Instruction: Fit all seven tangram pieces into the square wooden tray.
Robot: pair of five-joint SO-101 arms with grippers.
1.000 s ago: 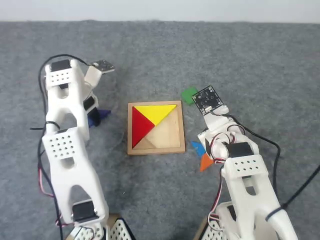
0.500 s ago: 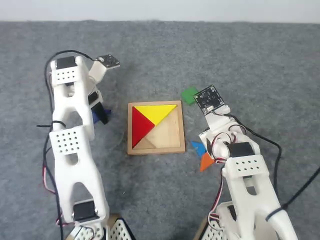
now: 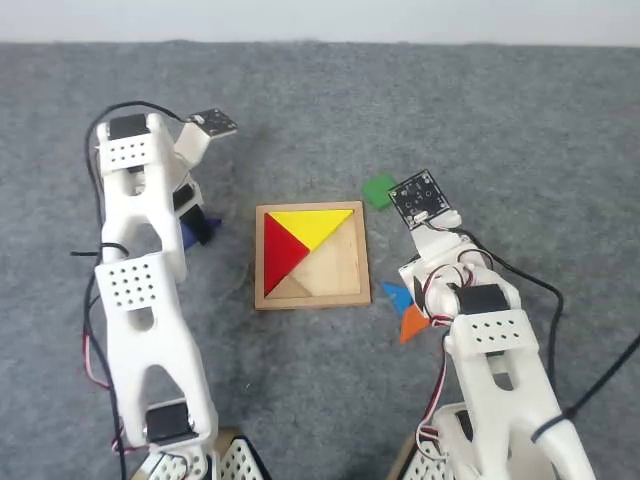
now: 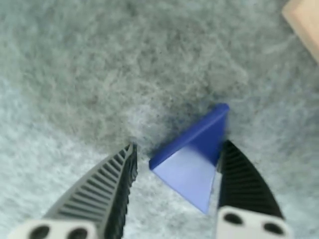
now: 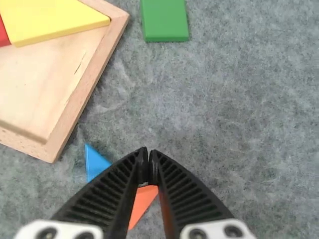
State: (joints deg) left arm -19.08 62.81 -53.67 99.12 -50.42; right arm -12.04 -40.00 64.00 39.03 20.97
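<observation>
- The left tool (image 4: 178, 148) is spread wide around the dark blue triangle (image 4: 193, 167). The piece lies on the counter (image 3: 520, 120) between the tray (image 3: 260, 270) and the counter's left edge. One finger touches it and the other stands apart.
- An even closure on two flat sides is advised, so the piece is not tipped or spun before it is lifted to the tray. A red triangle (image 3: 280, 250) and a yellow triangle (image 3: 312, 225) are already seated there.
- The right tool (image 5: 148, 152) is pressed closed on nothing, above an orange triangle (image 5: 142, 199).
- Against a second ago, the left arm is shifted a little toward the tray and the dark blue triangle is slightly more covered. The right arm is unchanged.
</observation>
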